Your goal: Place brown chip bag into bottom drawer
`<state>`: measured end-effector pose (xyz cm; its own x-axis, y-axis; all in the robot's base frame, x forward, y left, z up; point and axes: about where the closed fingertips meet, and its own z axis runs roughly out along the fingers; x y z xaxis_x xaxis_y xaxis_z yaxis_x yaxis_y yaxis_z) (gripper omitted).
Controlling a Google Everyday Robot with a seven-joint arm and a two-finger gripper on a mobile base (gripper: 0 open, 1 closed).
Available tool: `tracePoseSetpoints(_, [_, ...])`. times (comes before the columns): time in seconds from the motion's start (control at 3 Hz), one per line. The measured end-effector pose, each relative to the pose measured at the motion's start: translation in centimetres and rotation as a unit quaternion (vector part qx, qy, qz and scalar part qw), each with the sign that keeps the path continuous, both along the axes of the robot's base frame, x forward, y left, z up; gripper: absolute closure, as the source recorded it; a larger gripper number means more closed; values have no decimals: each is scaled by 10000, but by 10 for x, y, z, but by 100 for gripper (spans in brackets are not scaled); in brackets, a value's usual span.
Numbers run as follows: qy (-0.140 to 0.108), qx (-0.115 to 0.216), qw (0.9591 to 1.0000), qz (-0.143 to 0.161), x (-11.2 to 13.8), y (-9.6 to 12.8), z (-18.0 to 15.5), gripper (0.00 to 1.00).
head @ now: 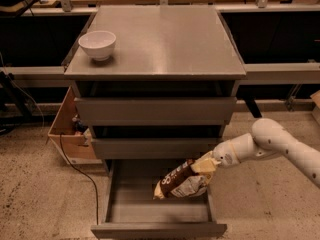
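The brown chip bag (pixel 181 180), dark brown with yellow-tan ends and white lettering, hangs tilted over the right half of the open bottom drawer (pixel 158 211), its lower end close to the tray. My gripper (pixel 210 163) comes in from the right on the white arm and is shut on the bag's upper right end, just below the second drawer's front. The bottom drawer is pulled out toward the camera, its grey tray showing bare on the left and at the front.
A white bowl (pixel 97 44) stands on the cabinet top (pixel 165 39) at the front left. The first drawer (pixel 155 111) and second drawer (pixel 152 147) are shut. A cardboard box (pixel 67 129) and a black cable (pixel 80 171) lie left of the cabinet.
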<state>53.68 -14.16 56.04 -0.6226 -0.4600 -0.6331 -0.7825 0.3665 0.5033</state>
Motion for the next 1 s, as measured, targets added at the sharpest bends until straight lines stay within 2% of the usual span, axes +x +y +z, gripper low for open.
tracePoseSetpoints(0.33, [-114,107,9995,-274,22,8,-48,100])
tracePoseSetpoints(1.0, [-344,698,9921,-980,66,27,-133,100])
